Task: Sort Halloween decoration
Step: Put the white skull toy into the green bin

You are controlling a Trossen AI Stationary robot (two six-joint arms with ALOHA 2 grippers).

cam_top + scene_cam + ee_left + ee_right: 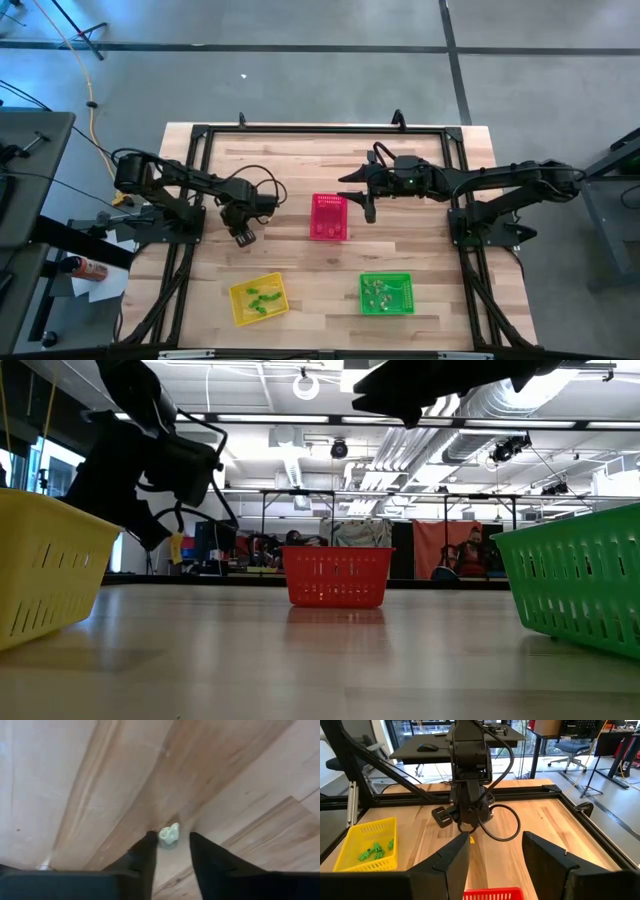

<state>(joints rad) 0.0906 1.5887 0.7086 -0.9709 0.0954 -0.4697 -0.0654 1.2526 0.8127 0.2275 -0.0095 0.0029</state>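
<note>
Your left gripper (170,851) hangs over bare table (300,270), fingers spread with a pale trinket (169,834) between the tips; contact can't be told. The red basket (330,217) sits at its 3 o'clock, the yellow basket (258,298) at 6, the green basket (386,293) beyond at 4. Your right gripper (495,851), spread and empty, hovers by the red basket's 2 o'clock corner. Open boards lie between the baskets.

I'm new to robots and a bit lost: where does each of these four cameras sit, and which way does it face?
High: overhead, looking straight down on both arms and three baskets.
Low: at tabletop height, facing the red basket; arms hang from above.
Left wrist: behind the left claw, facing down at a pale trinket.
Right wrist: behind the right claw, facing the left arm.
Shared: high and right wrist show the yellow basket.
</note>
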